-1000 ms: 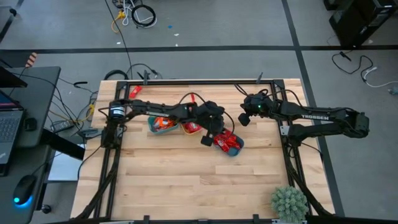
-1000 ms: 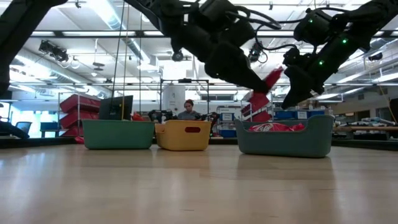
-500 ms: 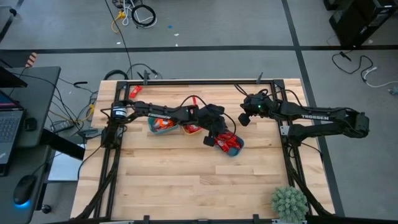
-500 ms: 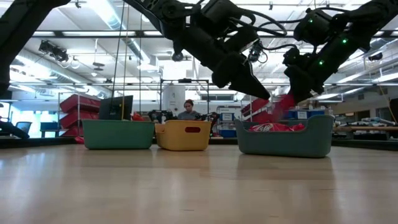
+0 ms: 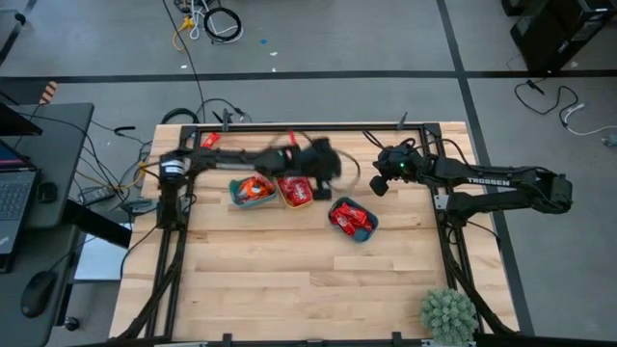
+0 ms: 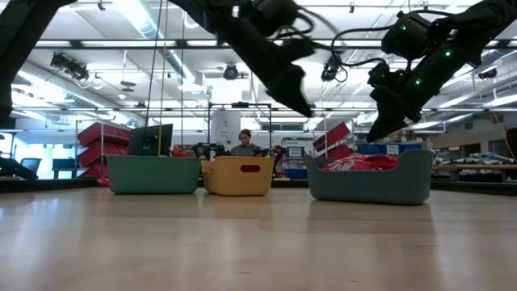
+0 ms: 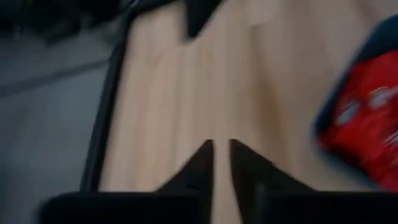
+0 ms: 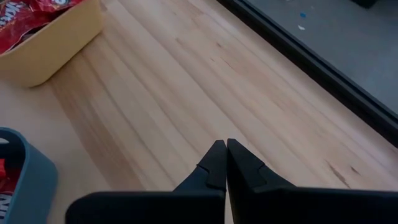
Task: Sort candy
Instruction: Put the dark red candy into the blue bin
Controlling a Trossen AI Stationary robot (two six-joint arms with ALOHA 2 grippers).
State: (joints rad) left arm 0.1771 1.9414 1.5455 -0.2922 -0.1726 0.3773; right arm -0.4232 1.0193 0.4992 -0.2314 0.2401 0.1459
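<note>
High view, looking straight down: a pale wooden table (image 5: 289,280) in a black frame holds three small bowls near its middle. A teal bowl (image 5: 253,192) sits furthest toward the left arm's side, and a yellow bowl (image 5: 296,191) stands just beside it. A blue bowl (image 5: 353,219) lies apart from the pair, nearer the table's centre and the right arm. All three bowls contain candy (image 5: 352,219) in shiny red and orange wrappers, some with white marks.

The left gripper (image 5: 323,162) appears as a dark motion-blurred shape over the far part of the table, close behind the yellow bowl. In the left wrist view, its two dark fingers (image 7: 202,163) stand slightly parted with only bare wood showing through the narrow gap, and nothing is held. Red candy in the blue bowl shows at that picture's edge.

The right gripper (image 5: 379,183) waits above the far right part of the table, well clear of the bowls. In the right wrist view, its fingers (image 8: 214,163) are pressed fully together and empty, above bare wood.

Low view, level with the tabletop: the three bowls stand in a row, with red wrappers heaped above the blue bowl's rim. A person (image 6: 245,143) sits in the room behind, showing above the yellow bowl. A potted plant (image 5: 447,314) stands at the table's near right corner.
</note>
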